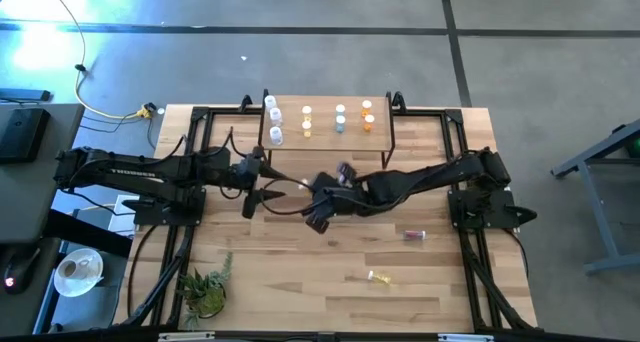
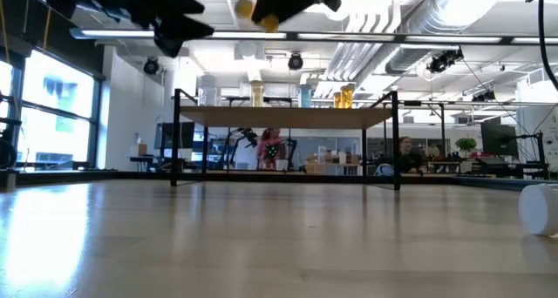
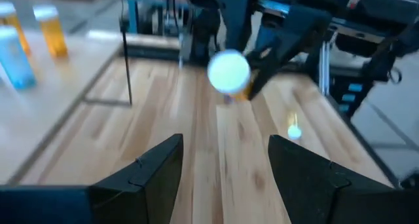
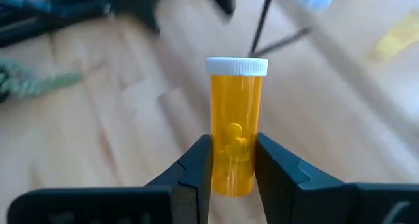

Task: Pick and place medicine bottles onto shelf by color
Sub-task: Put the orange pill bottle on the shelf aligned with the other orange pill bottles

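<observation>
Wooden tabletop (image 1: 330, 257) lies mostly bare below the arms. Right gripper (image 4: 232, 162) clenches an amber-orange white-capped pill bottle (image 4: 234, 129) aloft; left gripper (image 3: 226, 165) stands released nearby.

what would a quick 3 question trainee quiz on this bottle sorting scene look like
1. True or false: the right gripper is shut on an amber bottle with a white cap.
2. Multiple choice: the left gripper is A) holding a bottle, B) open and holding nothing, C) resting on the shelf.
3. Fill in: apart from the bottles on the shelf, ___ bottles lie on the tabletop on the right arm's side.

Key
1. True; the bottle sits between the fingers with its cap pointing away from the wrist.
2. B; its fingers stand apart, facing the held bottle.
3. Two: a reddish bottle and a yellow bottle.
</observation>
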You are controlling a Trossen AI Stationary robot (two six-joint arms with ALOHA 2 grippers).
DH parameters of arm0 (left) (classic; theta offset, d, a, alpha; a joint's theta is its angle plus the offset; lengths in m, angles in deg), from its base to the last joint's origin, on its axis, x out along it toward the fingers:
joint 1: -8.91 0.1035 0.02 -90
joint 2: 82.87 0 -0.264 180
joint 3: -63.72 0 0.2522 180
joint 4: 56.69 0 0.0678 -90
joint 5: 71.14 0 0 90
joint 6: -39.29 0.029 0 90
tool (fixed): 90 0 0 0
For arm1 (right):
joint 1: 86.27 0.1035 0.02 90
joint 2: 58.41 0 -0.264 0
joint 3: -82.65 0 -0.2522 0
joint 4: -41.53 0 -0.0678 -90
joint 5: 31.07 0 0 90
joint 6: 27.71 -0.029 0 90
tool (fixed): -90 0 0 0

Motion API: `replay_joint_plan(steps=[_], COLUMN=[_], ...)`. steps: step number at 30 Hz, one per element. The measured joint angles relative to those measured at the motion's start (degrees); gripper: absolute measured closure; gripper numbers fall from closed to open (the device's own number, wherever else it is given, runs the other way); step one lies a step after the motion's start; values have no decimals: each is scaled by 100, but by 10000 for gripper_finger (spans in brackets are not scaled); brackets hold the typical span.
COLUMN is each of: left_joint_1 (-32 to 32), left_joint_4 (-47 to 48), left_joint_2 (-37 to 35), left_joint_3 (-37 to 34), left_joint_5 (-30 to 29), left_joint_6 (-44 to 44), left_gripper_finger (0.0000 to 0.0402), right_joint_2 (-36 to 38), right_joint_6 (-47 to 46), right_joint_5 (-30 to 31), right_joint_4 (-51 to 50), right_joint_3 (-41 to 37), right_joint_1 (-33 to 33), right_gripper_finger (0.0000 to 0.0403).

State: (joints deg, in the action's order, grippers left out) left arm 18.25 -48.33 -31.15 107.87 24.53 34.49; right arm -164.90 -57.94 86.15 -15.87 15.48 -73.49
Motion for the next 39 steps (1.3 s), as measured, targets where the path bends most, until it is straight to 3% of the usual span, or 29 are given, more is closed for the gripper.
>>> replay_joint_plan(steps=[4, 8, 21, 29, 39], left_joint_1=[0, 2, 4, 9, 15], left_joint_4=[-722, -1466, -3015, -3733, -3909], left_joint_2=[2, 105, 565, 890, 1032], left_joint_3=[0, 2, 2, 2, 2], left_joint_5=[-70, -80, -379, -358, -336], left_joint_6=[-83, -96, -100, 6, 150], left_gripper_finger=[186, 186, 186, 188, 247], right_joint_2=[9, 11, 4, 4, 4], right_joint_6=[588, 1173, 2266, 2280, 2325], right_joint_5=[640, 905, 710, 538, 538], right_joint_4=[-123, -20, 657, 727, 770], right_joint_3=[500, 763, 1082, 1082, 1082], right_joint_1=[1, -1, -193, -234, -230], right_gripper_finger=[320, 320, 320, 320, 320])
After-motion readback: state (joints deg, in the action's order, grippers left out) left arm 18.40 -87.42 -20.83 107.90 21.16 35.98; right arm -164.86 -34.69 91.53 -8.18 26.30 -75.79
